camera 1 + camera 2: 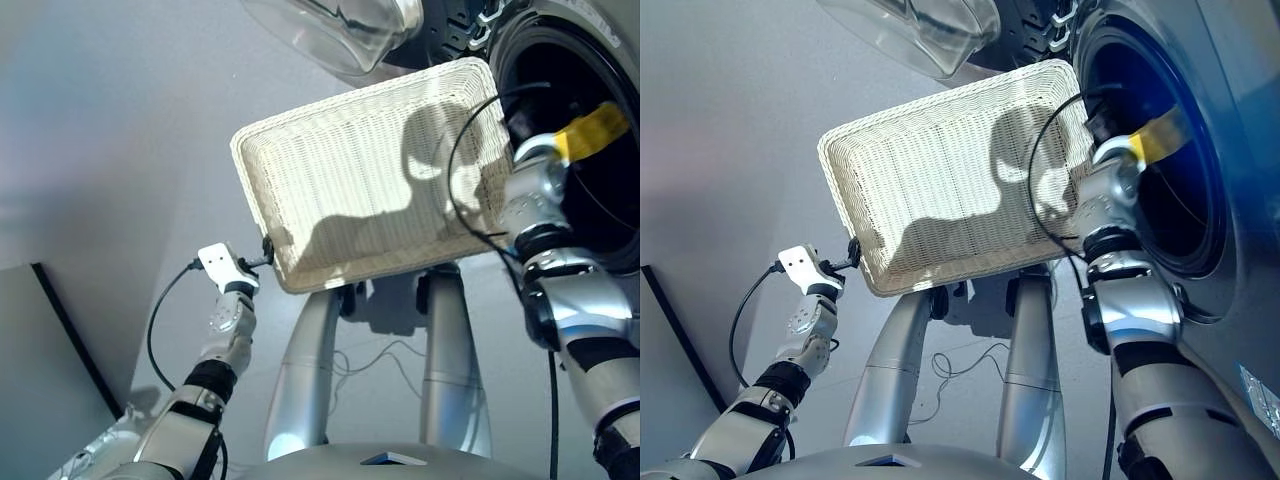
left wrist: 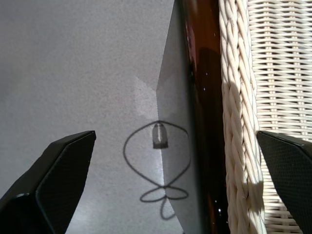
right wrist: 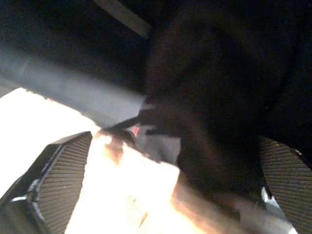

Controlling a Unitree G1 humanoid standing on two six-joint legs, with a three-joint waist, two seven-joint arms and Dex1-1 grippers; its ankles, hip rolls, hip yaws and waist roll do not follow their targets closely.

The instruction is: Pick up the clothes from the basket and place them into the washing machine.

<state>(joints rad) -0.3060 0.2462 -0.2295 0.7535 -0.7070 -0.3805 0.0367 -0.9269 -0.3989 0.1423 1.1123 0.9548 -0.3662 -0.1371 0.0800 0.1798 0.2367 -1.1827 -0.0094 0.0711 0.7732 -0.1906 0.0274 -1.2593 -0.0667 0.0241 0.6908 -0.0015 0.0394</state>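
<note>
Inspection at the washing machine [image 1: 1230, 120]. The basket [image 1: 330, 180] stands just beside the drum hole, its far corner close to the drum's rim. Its woven floor shows no garment at all, only cast shade. From this I judge the last piece is going into the drum, or has gone in.

Right arm: raised, forearm upright, wrist bent toward the drum hole, with the right pincer [image 3: 161, 161] at or within the opening. The wrist view shows its two ribbed fingers [image 3: 58, 170] set wide apart. A dark, blurred mass [image 3: 219, 112] fills the space ahead of them. It may be the black garment or the drum's interior; I cannot tell which, nor whether anything is held.

Left arm: low, elbow bent, forearm angled up toward the basket's near corner. The left pincer [image 2: 170, 180] is spread wide. One finger [image 2: 287, 165] lies over the woven interior and the other over the grey floor [image 2: 73, 63], so the plaited rim [image 2: 239, 122] runs between them, untouched as far as I can see.

Recommendation for the step in hand: release any cloth deep inside the drum, past the door seal, so nothing drapes over the lip. Bring the right arm out straight, clear of the black cable [image 1: 460, 150] looping by the wrist and of the glass door [image 1: 340, 30] hanging open above the basket.
</note>
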